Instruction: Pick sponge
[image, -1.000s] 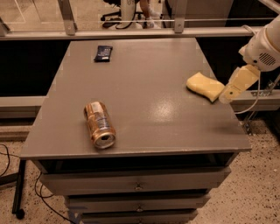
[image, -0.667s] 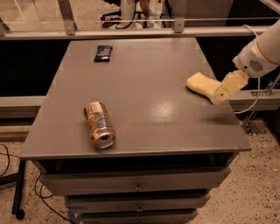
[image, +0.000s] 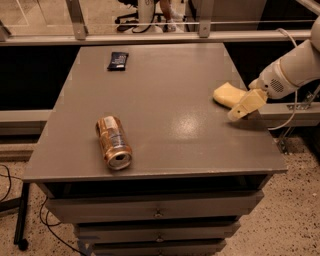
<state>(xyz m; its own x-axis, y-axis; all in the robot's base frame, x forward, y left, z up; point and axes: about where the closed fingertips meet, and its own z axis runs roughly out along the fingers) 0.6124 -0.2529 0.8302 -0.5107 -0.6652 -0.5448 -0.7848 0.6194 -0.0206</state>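
The pale yellow sponge (image: 226, 94) lies flat near the right edge of the grey table (image: 165, 90). My gripper (image: 242, 108) reaches in from the right on a white arm (image: 292, 70). It sits low over the sponge's right end and covers that part, so only the left part of the sponge shows. I cannot tell whether the gripper touches the sponge.
A copper-coloured can (image: 114, 142) lies on its side at the front left of the table. A small black packet (image: 118, 60) lies at the back left. Drawers (image: 157, 212) sit under the tabletop. A metal rail (image: 150, 36) runs behind the table.
My gripper has moved down and slightly left, from beside the sponge's right end to over it. The sponge, the can and the packet have not moved.
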